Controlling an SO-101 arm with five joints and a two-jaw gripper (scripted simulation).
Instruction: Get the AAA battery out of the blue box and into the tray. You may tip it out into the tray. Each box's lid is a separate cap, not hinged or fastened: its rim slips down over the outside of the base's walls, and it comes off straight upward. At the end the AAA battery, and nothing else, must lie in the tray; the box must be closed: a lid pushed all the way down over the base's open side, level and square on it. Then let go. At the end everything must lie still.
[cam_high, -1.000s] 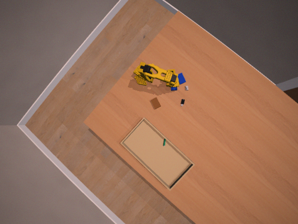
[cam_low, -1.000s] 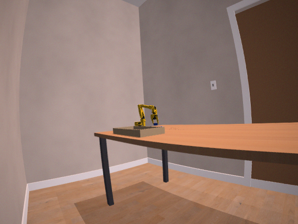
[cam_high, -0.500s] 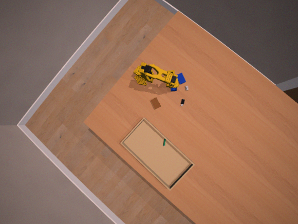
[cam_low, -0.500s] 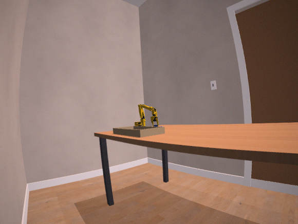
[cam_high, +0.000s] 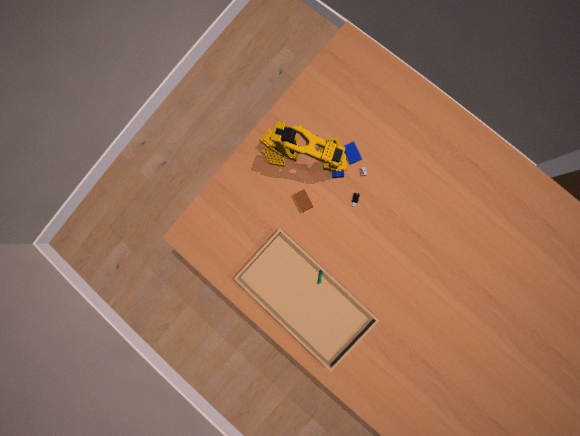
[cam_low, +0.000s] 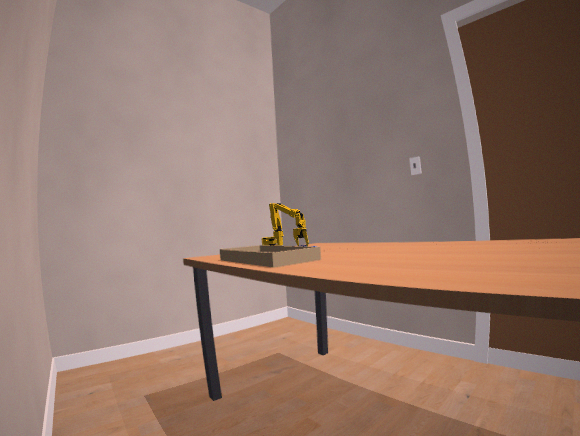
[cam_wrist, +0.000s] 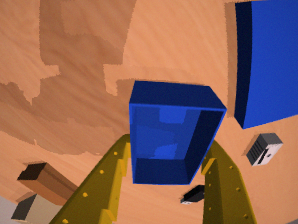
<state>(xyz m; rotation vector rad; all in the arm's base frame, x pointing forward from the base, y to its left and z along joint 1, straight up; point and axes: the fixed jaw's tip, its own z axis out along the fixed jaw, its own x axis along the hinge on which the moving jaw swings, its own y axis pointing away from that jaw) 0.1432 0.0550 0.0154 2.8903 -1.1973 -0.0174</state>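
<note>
My gripper (cam_wrist: 169, 157) is shut on the open blue box base (cam_wrist: 174, 132), one yellow finger on each side wall, and holds it near the table top. The open side faces the wrist camera and I see only blue walls inside. From above, the base (cam_high: 338, 174) peeks out under the arm. The blue lid (cam_high: 353, 151) lies flat on the table just beyond it; it also shows in the wrist view (cam_wrist: 266, 70). A small green battery (cam_high: 320, 276) lies inside the tan tray (cam_high: 305, 298), close to one long wall.
A closed brown box (cam_high: 302, 201) stands between the arm and the tray. A small black item (cam_high: 355, 199) and a small white item (cam_high: 363, 171) lie on the table to the right of the gripper. The arm's base (cam_high: 275, 145) sits near the table edge.
</note>
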